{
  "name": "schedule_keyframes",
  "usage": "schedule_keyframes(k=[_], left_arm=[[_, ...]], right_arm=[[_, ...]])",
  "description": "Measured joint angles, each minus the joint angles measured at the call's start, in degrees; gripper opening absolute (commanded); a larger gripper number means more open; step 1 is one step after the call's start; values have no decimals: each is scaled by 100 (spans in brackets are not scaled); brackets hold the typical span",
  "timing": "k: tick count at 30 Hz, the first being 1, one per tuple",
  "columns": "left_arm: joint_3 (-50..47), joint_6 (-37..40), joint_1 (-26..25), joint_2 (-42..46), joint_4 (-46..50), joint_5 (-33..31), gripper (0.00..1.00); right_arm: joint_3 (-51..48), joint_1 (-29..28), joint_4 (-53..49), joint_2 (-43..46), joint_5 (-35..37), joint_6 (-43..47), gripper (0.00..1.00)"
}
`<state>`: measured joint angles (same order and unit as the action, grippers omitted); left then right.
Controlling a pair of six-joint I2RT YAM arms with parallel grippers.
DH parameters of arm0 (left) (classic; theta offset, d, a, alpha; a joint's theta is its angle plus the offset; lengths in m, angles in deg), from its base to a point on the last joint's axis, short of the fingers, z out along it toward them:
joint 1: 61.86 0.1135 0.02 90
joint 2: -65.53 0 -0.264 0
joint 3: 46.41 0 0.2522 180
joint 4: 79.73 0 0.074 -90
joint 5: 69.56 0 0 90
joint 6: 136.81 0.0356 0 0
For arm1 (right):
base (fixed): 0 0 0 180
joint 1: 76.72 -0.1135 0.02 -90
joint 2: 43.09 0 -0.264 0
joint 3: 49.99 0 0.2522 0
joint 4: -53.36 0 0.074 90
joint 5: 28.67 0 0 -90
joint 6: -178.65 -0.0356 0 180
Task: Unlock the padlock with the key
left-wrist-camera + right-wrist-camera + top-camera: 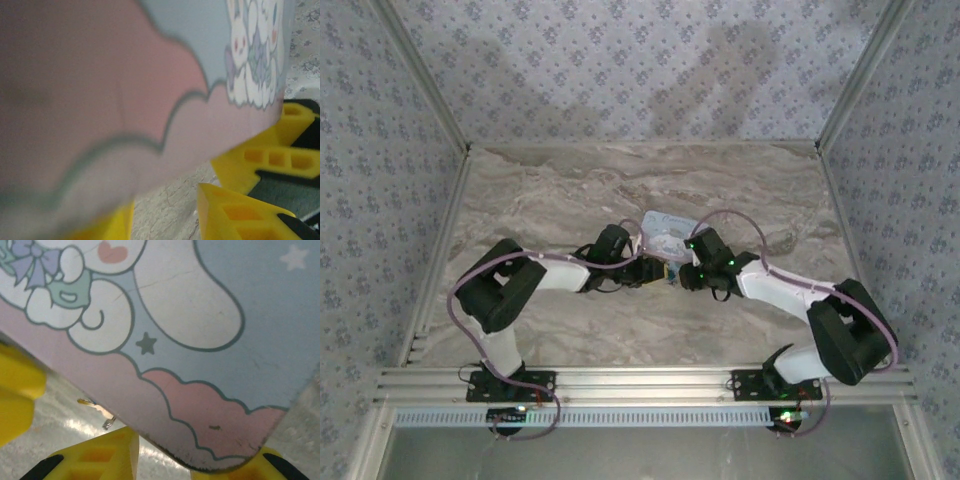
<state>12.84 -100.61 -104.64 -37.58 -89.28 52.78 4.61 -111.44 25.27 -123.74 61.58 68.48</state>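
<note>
- the light-blue cartoon tin point(665, 232) is approached from both sides by the arms, at the middle of the surface point(570, 190).
- the left gripper point(167, 217) is seen with its yellow fingers apart and the tin looming between them; whether it is clamped cannot be told.
- the right gripper point(192, 460) is spread either side of the tin's corner; contact cannot be told either.
- a small brass-tinted bit with a metal loop is judged to be the padlock point(97, 412), just beside the tin's lower edge; whether it hangs or lies there cannot be told.
- the tin could be grasped or shoved instead of the lock, which is tiny and close by.
- the crowded fingers could be knocked together, and the key mis-seated.
</note>
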Motion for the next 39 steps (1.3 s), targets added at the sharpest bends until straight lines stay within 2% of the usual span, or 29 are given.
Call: schedule_keyframes(k=[10, 15, 20, 25, 26, 28, 34, 39], left_arm=[[-175, 160, 4, 929, 627, -487, 47], [-188, 306, 94, 1331, 992, -841, 50], [-343, 492, 197, 1891, 1309, -1364, 53], [-579, 691, 192, 2522, 1504, -1851, 63], [-621, 704, 192, 2621, 1528, -1930, 69], [-719, 780, 197, 2826, 1598, -2129, 71], [-861, 798, 219, 3036, 1722, -2428, 72], [-905, 791, 219, 3036, 1731, -2570, 71]], right_arm=[[811, 382, 127, -710, 153, 133, 34], [953, 402, 122, -782, 214, 179, 36], [931, 249, -24, -442, 337, 212, 42], [667, 61, -50, 426, 396, 260, 49], [612, 33, -52, 551, 404, 258, 49], [509, -26, -74, 748, 407, 258, 50], [225, -310, -90, 728, 433, 221, 49], [101, -640, -37, 264, 605, 109, 47]])
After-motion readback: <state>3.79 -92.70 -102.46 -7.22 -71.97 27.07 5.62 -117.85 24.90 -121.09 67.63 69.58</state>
